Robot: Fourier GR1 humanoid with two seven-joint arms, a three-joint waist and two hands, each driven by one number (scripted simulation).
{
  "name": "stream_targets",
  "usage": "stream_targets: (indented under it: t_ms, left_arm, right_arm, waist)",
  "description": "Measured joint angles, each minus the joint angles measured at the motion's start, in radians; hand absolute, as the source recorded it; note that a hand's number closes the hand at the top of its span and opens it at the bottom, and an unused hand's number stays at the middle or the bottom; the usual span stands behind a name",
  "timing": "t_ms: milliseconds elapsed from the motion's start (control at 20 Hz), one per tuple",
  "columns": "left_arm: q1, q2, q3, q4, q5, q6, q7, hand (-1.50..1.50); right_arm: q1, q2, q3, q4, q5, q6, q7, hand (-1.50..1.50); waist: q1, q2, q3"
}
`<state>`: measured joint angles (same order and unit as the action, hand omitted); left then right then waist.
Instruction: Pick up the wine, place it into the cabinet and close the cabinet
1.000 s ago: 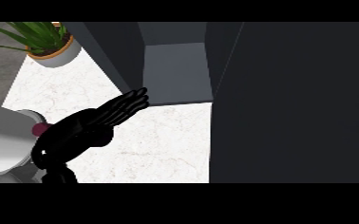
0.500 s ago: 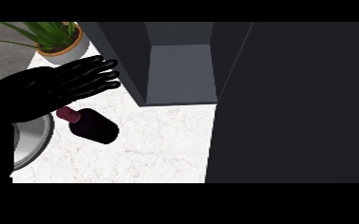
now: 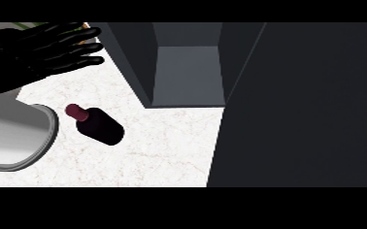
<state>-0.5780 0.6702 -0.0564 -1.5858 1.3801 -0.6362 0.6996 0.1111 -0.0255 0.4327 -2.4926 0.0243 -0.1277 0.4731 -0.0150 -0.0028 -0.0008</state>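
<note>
one hand (image 3: 44, 53) open, one wine bottle (image 3: 99, 125)

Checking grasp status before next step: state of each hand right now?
Left hand: open, fingers spread, holding nothing; the wine bottle lies apart on the counter.
Right hand: not in view.

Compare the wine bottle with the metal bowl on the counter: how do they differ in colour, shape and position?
The wine bottle is dark with a maroon cap; the metal bowl is pale grey and shiny. The bottle is narrow and seen whole, while the bowl is round, wide and cut off by the left edge. The bottle is nearer the open cabinet than the bowl. Both rest on the white marble counter.
</note>
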Motion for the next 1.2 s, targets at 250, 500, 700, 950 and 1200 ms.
stream_targets:
  t_ms: [250,500,700,950,1200]
  left_arm:
    - [0.016,-0.014,0.002,-0.007,-0.027,-0.008,0.018,-1.5]
    - [0.005,-0.032,0.006,0.029,-0.066,-0.019,0.027,-1.5]
    - [-0.002,-0.066,0.006,0.062,-0.12,-0.036,0.016,-1.5]
    - [0.0,-0.117,0.002,0.116,-0.205,-0.073,-0.01,-1.5]
    - [0.036,-0.154,0.01,0.17,-0.284,-0.142,-0.05,-1.5]
  right_arm:
    - [-0.009,-0.008,0.065,-0.004,0.021,-0.056,0.026,-1.5]
    - [-0.052,-0.031,0.084,-0.007,0.035,-0.096,0.072,-1.5]
    - [-0.088,-0.044,0.089,-0.008,0.044,-0.129,0.097,-1.5]
    - [-0.143,-0.059,0.091,-0.006,0.055,-0.168,0.128,-1.5]
    - [-0.144,-0.09,0.12,-0.009,0.066,-0.198,0.14,-1.5]
  waist:
    - [0.002,-0.002,0.0]
    - [-0.002,-0.001,-0.001]
    - [-0.004,-0.001,-0.001]
    - [-0.006,0.0,-0.001]
    - [-0.007,-0.001,-0.001]
